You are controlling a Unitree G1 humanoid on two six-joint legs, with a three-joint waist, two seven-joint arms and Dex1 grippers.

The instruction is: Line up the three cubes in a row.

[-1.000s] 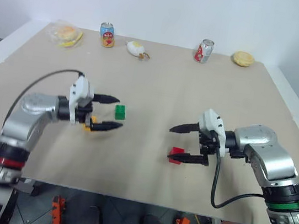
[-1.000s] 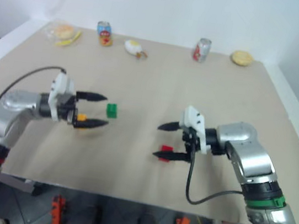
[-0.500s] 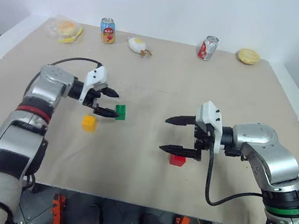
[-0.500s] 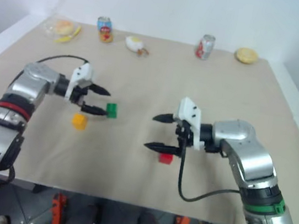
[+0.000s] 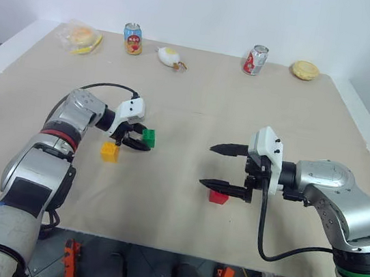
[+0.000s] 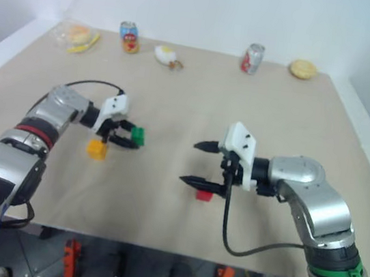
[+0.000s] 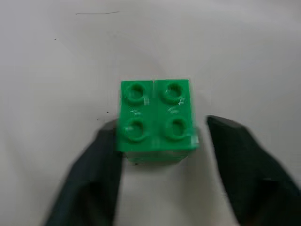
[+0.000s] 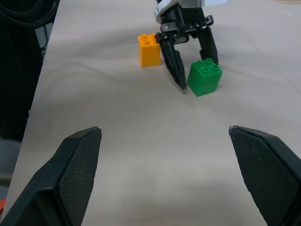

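Claws differ. Left claw (image 5: 138, 139) straddles the green cube (image 5: 148, 137), not visibly clamped. Right claw (image 5: 224, 166) gapes above the red cube (image 5: 217, 197).

Along the far edge of the beige table (image 5: 196, 106) we count, from upper left to upper right: a wrapped burger (image 5: 82, 37), a blue-and-orange soda can (image 5: 133, 39), a white-and-yellow item (image 5: 168, 57), a red-and-silver soda can (image 5: 254, 59), and a round yellowish bun (image 5: 303, 70).
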